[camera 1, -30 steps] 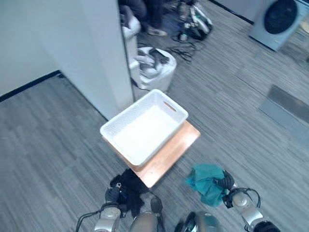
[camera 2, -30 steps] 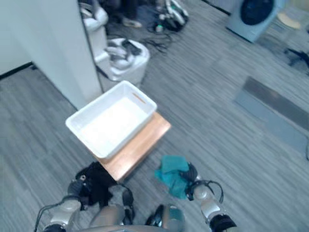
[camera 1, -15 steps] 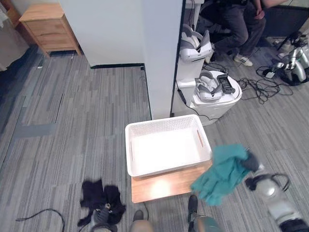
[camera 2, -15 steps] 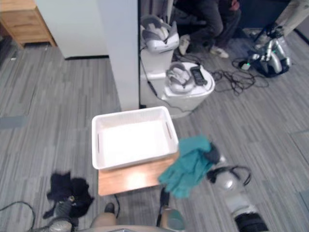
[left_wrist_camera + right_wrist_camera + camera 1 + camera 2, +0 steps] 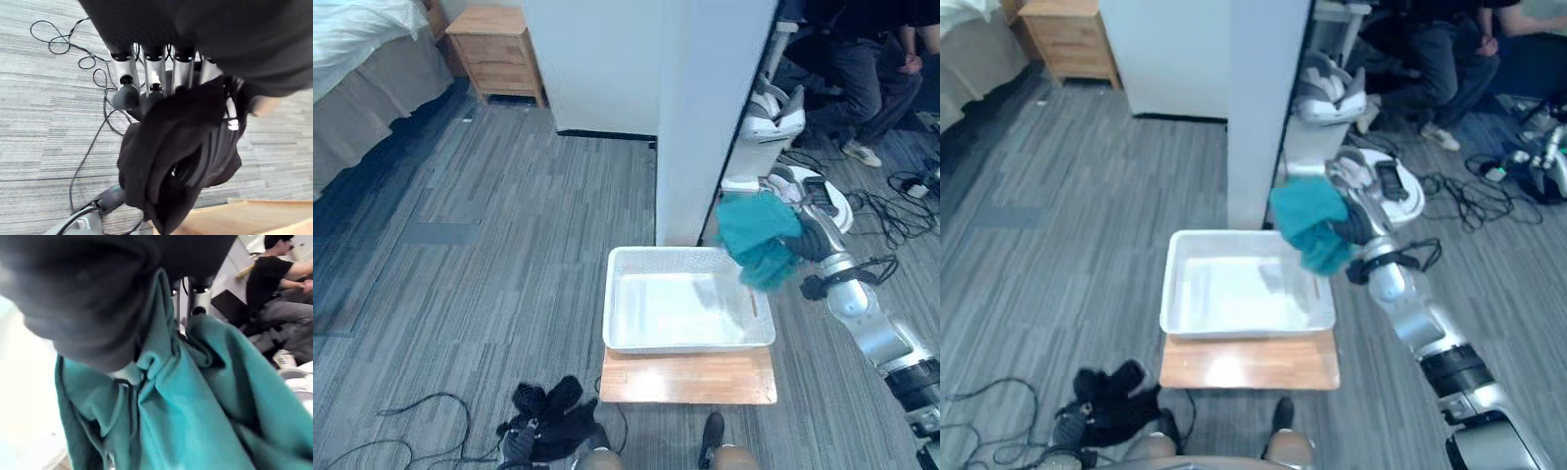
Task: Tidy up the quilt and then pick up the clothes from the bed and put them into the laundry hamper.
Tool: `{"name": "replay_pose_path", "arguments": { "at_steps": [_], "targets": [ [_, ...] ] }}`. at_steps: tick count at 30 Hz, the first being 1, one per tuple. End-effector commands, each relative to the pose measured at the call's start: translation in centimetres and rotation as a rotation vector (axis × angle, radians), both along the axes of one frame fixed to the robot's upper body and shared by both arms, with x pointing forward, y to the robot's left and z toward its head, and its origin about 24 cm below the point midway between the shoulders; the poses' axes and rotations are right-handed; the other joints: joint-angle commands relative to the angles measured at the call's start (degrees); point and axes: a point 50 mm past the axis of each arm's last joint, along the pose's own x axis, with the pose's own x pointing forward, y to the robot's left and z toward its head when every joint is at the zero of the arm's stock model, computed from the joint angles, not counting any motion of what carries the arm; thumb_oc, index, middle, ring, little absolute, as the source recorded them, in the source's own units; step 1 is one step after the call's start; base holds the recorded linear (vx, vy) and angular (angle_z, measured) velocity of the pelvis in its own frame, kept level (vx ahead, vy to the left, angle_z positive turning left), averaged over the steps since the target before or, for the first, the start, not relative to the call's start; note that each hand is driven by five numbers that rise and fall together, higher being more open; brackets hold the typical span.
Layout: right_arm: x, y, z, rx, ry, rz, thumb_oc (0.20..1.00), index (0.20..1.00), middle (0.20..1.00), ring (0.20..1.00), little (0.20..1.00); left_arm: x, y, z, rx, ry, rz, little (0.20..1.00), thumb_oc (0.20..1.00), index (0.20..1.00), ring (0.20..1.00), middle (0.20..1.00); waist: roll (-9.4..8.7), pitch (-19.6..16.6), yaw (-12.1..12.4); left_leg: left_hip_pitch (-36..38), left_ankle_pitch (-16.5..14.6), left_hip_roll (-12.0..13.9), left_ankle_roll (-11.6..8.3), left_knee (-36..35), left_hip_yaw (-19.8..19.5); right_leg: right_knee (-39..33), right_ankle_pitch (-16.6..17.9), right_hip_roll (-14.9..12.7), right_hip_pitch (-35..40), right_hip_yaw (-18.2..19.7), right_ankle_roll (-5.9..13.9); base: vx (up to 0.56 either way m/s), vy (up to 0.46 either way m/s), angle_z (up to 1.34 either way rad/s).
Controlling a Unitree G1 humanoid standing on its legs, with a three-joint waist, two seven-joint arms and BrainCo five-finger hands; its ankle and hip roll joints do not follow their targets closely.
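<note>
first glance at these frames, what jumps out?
The teal garment, bunched in the right hand and held up over the far right corner of the empty white hamper, which sits on a low wooden stand. Next, the black garment clutched in the left hand, low beside the robot near the stand's left end. Behind the white pillar, a seated person.

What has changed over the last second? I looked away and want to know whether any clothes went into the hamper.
The right hand has carried the teal garment from low beside the stool up over the hamper's far right corner; it is not released yet. The left hand still holds the black garment low, and the hamper remains empty on the stool. The camera also turned.
</note>
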Motion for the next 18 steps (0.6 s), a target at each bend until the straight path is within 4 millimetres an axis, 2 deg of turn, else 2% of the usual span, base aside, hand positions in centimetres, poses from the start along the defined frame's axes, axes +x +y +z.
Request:
{"name": "replay_pose_path", "arguments": {
  "at_steps": [1,2,7,8,9,10,11,12,15,17,18],
  "targets": [
    [1.1,0.3,2.9,0.01,-0.11,0.013,0.2,0.2,0.2,0.2,0.2,2.6,0.5,1.4,0.045,-0.11,-0.049,0.2,0.2,0.2,0.2,0.2,1.98,-1.3,1.3,0.3,-3.7,1.6,-1.68,-0.2,0.0,-0.2,-8.8,-3.5,1.0,-1.1,5.72,-0.09,-0.012,0.24],
    [1.1,0.5,2.9,0.015,-0.107,0.021,0.2,0.2,0.2,0.2,0.2,3.0,0.7,1.8,0.039,-0.137,-0.035,0.2,0.2,0.2,0.2,0.2,2.01,-1.0,1.7,-0.5,-2.4,1.7,-1.38,-0.4,0.4,-0.2,-7.9,-3.6,0.4,-2.0,5.28,-0.02,-0.021,0.21],
    [1.6,2.0,1.7,0.018,-0.063,0.048,0.2,0.2,0.2,0.2,0.2,4.6,0.9,3.8,-0.001,-0.279,-0.028,0.2,0.2,0.2,0.2,0.2,2.9,-0.6,3.7,-2.0,-1.9,1.6,-1.66,-0.4,-1.5,-0.2,-7.7,-4.1,0.2,-3.4,5.26,-0.02,-0.015,0.17],
    [1.8,2.3,1.3,0.011,-0.045,0.055,0.2,0.2,0.2,0.2,0.2,5.4,0.8,4.8,-0.008,-0.337,-0.05,0.2,0.2,0.2,0.2,0.2,3.29,-0.4,4.0,-2.4,-1.7,1.6,-1.74,-0.4,-1.9,-0.2,-7.6,-4.2,0.1,-3.8,5.29,-0.02,0.001,0.08],
    [2.1,2.6,1.0,0.004,-0.03,0.054,0.238,0.238,0.238,0.238,0.238,5.9,0.7,5.6,-0.012,-0.383,-0.066,0.2,0.2,0.2,0.2,0.2,3.51,-0.3,4.3,-2.6,-1.7,1.6,-1.86,-0.4,-2.1,-0.2,-7.5,-4.3,0.0,-4.0,5.29,-0.03,0.002,0.17],
    [2.7,2.8,-0.1,-0.057,0.013,0.035,1.0,1.0,1.0,1.0,1.0,8.0,0.3,8.4,-0.022,-0.534,-0.126,0.2,0.2,0.2,0.2,0.2,4.14,0.0,4.9,-3.1,-1.5,1.6,-2.1,-0.4,-2.6,-0.2,-7.4,-4.5,0.0,-4.6,5.35,-0.03,0.001,0.21],
    [2.7,2.8,-0.1,-0.057,0.013,0.036,1.0,1.0,1.0,1.0,1.0,7.9,0.4,8.4,-0.021,-0.533,-0.125,0.2,0.2,0.2,0.2,0.2,4.12,0.0,4.8,-3.1,-1.5,1.6,-2.11,-0.4,-2.6,-0.2,-7.4,-4.5,0.0,-4.6,5.35,-0.02,0.004,0.21],
    [3.0,2.8,-0.3,-0.081,0.027,0.028,1.0,1.0,1.0,1.0,1.0,8.6,0.2,9.5,-0.022,-0.589,-0.152,0.2,0.2,0.2,0.2,0.2,4.34,0.0,4.9,-3.2,-1.4,1.6,-2.19,-0.4,-2.7,-0.2,-7.4,-4.6,0.0,-4.8,5.33,-0.02,0.002,0.11],
    [3.4,2.7,-0.7,-0.242,0.015,0.007,1.0,1.0,1.0,1.0,1.0,10.8,-0.3,14.2,-0.011,-0.804,-0.259,0.2,0.2,0.2,0.2,0.2,4.84,0.0,4.9,-3.2,-1.4,1.7,-2.44,-0.4,-3.1,-0.2,-7.5,-4.7,0.3,-5.2,5.35,-0.01,0.003,0.1],
    [3.1,2.6,-1.3,-0.355,-0.006,0.001,1.0,1.0,1.0,1.0,1.0,11.8,-0.3,17.7,0.06,-0.939,-0.347,0.2,0.2,0.2,0.2,0.2,5.0,-0.1,4.3,-2.9,-1.6,1.7,-2.57,-0.4,-3.1,-0.2,-7.6,-4.7,0.7,-5.3,5.44,0.01,0.006,0.16],
    [2.5,2.1,-2.5,-0.46,-0.006,0.001,1.0,1.0,1.0,1.0,1.0,12.6,-0.7,21.5,0.134,-1.089,-0.438,0.2,0.2,0.2,0.2,0.2,5.02,-0.4,3.6,-2.4,-1.8,1.7,-2.69,-0.4,-3.1,-0.2,-7.8,-4.7,1.1,-5.0,5.51,0.01,0.003,0.08]
  ]
}}
